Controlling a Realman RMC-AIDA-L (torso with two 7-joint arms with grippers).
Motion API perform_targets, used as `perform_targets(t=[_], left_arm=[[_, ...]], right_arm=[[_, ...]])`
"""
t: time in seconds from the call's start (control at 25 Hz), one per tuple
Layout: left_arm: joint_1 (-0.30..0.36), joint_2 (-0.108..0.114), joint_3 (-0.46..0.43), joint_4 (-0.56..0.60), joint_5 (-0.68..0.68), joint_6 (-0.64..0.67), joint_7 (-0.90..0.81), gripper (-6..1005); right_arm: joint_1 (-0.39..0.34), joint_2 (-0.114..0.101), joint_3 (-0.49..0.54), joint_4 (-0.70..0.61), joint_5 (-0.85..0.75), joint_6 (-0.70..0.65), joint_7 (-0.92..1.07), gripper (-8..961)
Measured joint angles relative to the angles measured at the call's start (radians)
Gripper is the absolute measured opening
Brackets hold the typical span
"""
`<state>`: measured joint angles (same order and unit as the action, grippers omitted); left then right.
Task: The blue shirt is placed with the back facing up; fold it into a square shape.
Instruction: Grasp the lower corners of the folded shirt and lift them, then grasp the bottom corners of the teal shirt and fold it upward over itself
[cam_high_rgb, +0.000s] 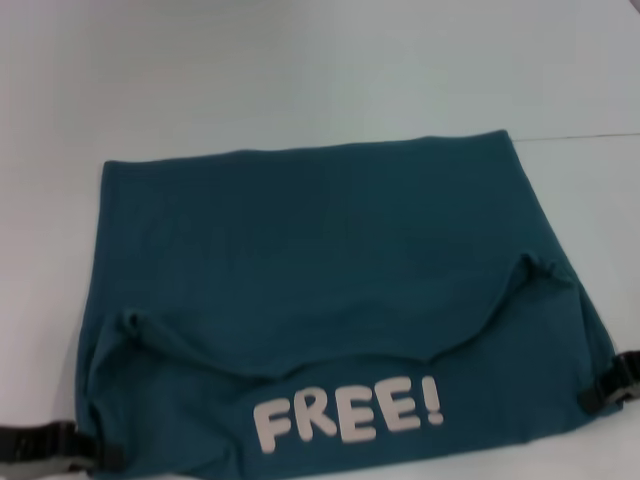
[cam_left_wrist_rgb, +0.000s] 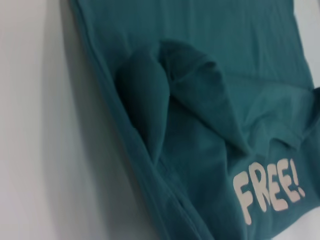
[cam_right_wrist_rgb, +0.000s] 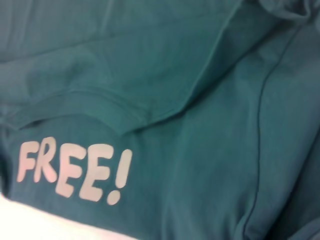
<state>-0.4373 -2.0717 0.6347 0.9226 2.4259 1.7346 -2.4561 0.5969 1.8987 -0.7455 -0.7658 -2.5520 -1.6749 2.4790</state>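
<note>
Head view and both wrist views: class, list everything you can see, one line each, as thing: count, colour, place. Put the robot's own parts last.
blue shirt: one, dark teal-blue, spread across the middle of the table, partly folded so a layer lies over the near part.
"FREE!" lettering: one word, white, on the shirt's near part, below the folded layer's sagging edge.
table: one, pale white, under and around the shirt.
left pincer: one, black, at the shirt's near left corner.
right pincer: one, black, at the shirt's near right edge.
</note>
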Motion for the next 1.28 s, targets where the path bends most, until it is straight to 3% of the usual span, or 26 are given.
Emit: perform_targets(t=[0.4,0.88,1.28], left_arm=[[0.052,-0.012,-0.031,0.067,0.081,0.110,0.003,87],[0.053,-0.006,-0.081,0.068,0.161,0.135,0.032,96],[0.038,0.000,-0.095,0.064,0.122,0.165,0.057,103]], right_arm=[[-0.022,-0.003,-0.005,-0.001,-0.007,-0.095,-0.034,57],[-0.053,-0.015,0.004,0.000,-0.008,-0.123,-0.066,63],[-0.051,-0.012,0.034,0.007,0.011,-0.140,-0.109,69]])
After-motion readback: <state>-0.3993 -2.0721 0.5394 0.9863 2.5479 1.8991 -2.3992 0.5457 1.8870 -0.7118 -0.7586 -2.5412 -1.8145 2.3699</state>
